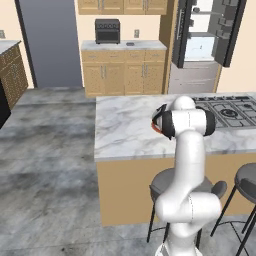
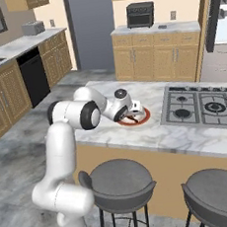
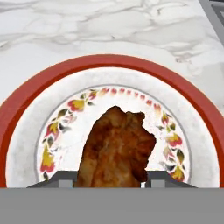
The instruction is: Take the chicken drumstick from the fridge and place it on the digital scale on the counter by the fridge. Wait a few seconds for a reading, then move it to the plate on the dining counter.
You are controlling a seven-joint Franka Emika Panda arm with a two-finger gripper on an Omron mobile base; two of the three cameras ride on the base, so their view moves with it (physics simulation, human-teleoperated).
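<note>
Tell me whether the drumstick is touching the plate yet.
Cannot tell. In the hand view the chicken drumstick overlaps the plate, but no contact line or gap shows.

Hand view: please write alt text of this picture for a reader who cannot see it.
A reddish-brown chicken drumstick sits between the two dark fingertips of the hand, directly over a white plate with a red rim and a floral ring. The plate rests on a white-grey marble counter.

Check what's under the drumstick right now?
The plate lies under the chicken drumstick, on the dining counter. Its flowered middle shows around the meat; the part directly beneath is covered. Contact can't be told.
</note>
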